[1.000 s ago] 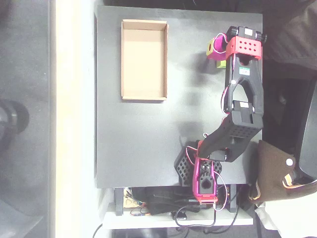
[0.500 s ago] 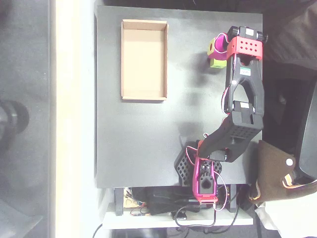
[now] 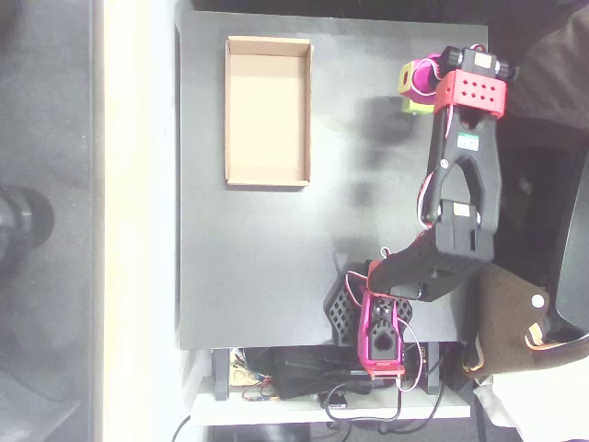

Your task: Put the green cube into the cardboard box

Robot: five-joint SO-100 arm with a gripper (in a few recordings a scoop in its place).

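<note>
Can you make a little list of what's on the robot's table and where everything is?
table: black top, seen from overhead
cardboard box: upper left, open, nothing inside
green cube: upper right, held in the gripper, mostly hidden
gripper: magenta, closed on the cube
arm: black and red, along the right side
cube in box: not yet

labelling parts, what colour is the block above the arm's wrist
Red with a grid of dark holes, clearest in the overhead view.

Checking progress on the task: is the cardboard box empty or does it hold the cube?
Empty. The cardboard box shows only bare tan floor; the green cube is held in the gripper.
</note>
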